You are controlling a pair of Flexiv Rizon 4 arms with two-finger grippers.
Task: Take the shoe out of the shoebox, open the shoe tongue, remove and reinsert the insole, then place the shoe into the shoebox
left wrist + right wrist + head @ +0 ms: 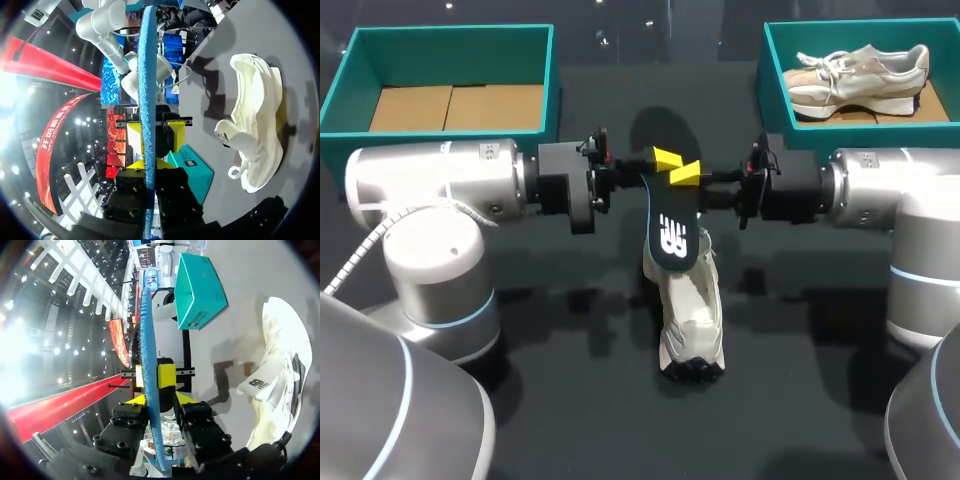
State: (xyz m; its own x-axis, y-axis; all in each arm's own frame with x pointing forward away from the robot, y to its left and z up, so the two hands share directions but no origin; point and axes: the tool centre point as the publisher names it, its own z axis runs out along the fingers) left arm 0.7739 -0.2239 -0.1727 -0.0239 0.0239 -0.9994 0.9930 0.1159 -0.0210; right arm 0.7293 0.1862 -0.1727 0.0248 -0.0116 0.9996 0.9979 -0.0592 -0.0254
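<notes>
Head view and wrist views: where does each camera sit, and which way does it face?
Head view: above and behind, looking down on the table; both arms show, left tool and right tool holding the insole over the white shoe.
Left wrist view: on the left wrist, facing the right tool; own tool shows.
Right wrist view: on the right wrist, facing the left tool; own tool shows.
Shared: all three show the insole and the white shoe.

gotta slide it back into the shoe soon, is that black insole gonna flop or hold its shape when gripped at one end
Probably fairly stiff: the thin black insole with a blue underside juts from the left claw looking straight, edge-on in both wrist views. Likely light, being so thin. It could flex when pressed into the white shoe.
</notes>
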